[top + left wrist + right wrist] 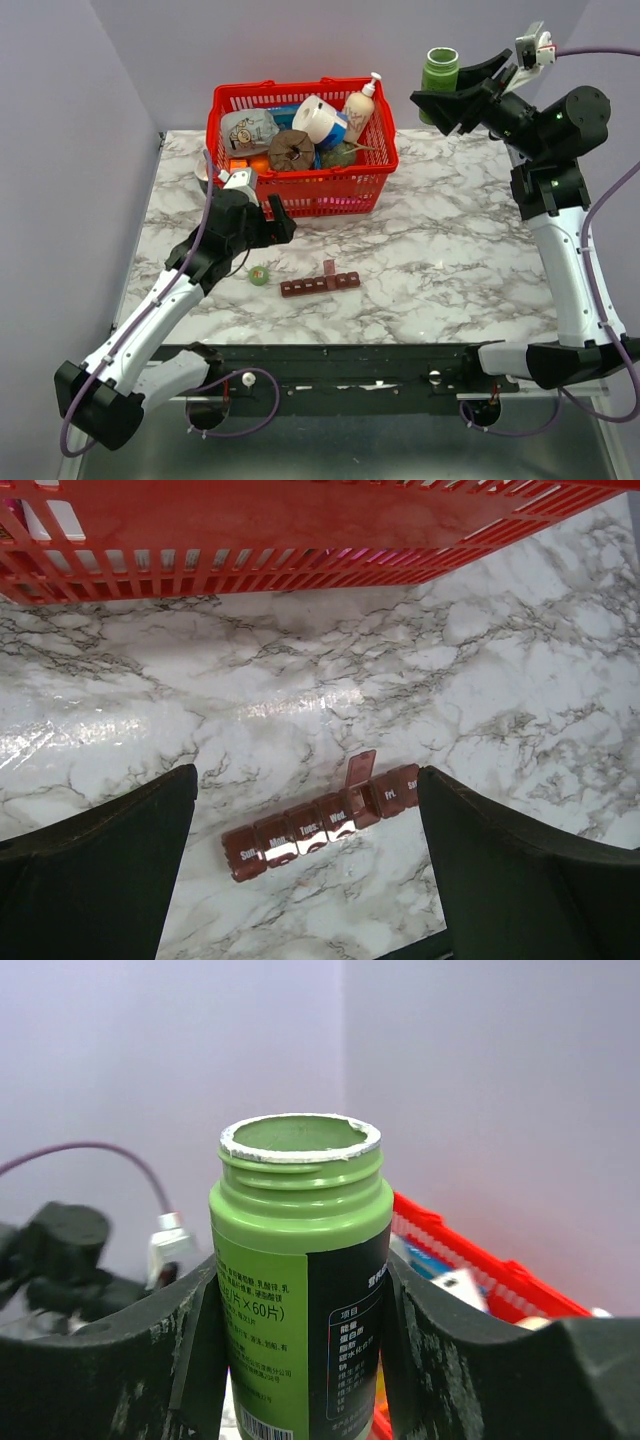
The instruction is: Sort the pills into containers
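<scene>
Pill organizer (pixel 320 284), a dark red strip of small square compartments, lay flat on the marble table (pixel 450 260) near its front middle, a little in front of the red basket (pixel 320 195) and apart from it. From the left wrist view the pill organizer (pixel 325 825) showed day labels, Sun, Mon, Tues, Wed and Fri, and one lid (pixel 360 770) between Wed and Fri stood open; the others were shut. Whether any compartment held pills could not be told.

The left tool (pixel 272 222) hung above the table between the basket and the strip, its jaws wide apart and holding nothing. In its own camera the left tool (pixel 308 780) framed the strip, which lay on the table (pixel 500 660) below and between the two dark fingers, with the basket (pixel 250 540) across the top.

The right tool (pixel 455 100) was raised near the back right corner, clamped on a green bottle (pixel 440 68) that stood upright in its jaws. Seen from the right wrist, the right tool (pixel 300 1330) gripped the green bottle (pixel 300 1260) on both sides below the threaded neck; the mouth was uncapped, with a ragged white edge round the rim.

A small green round piece (pixel 259 275) lay on the table just left of the strip. The basket held a white roll, a pump bottle and other packets.
</scene>
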Action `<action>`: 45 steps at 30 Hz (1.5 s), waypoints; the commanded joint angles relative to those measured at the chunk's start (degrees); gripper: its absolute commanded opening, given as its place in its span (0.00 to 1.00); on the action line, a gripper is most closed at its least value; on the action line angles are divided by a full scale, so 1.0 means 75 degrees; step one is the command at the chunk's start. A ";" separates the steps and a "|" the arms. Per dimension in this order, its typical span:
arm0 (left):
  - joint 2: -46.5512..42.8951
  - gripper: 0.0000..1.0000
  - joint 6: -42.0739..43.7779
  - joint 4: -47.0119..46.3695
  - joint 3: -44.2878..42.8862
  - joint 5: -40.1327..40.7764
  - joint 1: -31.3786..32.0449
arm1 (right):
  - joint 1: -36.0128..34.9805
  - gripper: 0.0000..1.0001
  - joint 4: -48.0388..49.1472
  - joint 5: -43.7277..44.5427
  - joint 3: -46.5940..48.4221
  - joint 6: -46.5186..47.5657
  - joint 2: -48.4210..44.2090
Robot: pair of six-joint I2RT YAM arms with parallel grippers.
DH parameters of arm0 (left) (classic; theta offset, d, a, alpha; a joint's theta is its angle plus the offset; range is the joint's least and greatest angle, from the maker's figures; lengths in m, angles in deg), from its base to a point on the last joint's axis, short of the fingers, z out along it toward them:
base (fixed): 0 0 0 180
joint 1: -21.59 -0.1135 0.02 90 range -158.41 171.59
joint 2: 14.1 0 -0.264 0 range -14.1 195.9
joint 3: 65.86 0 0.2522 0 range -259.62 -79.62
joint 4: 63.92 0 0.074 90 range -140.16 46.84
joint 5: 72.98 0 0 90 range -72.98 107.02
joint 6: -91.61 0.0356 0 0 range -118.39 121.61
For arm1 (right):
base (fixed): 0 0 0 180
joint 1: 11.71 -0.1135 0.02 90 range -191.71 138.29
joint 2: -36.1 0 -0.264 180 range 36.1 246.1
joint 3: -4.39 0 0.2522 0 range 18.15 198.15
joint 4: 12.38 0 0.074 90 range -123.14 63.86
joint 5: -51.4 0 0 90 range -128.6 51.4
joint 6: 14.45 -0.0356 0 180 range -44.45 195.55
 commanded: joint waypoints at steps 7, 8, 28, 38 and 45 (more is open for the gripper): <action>-0.0532 0.99 0.0101 -0.0574 0.0417 -0.0527 -0.0029 | 0.0111 0.01 0.0413 0.2727 -0.1692 0.2056 -0.1672; -0.0543 0.99 0.0090 -0.0645 0.0453 -0.0573 -0.0029 | 0.0123 0.00 0.0216 0.2833 -0.1704 0.2127 -0.1709; -0.0918 0.99 0.0218 -0.1056 0.1238 -0.0925 -0.0029 | 0.1107 0.01 0.4534 0.1216 -0.5698 -0.0540 -0.3349; -0.1059 0.99 0.0242 -0.1033 0.1437 -0.1019 -0.0029 | 0.1736 0.01 0.5468 -0.0924 -0.5959 -0.2289 -0.3130; -0.1059 0.99 0.0300 -0.0904 0.1367 -0.1078 -0.0040 | 0.1585 0.01 0.5571 -0.1051 -0.6039 -0.3396 -0.3328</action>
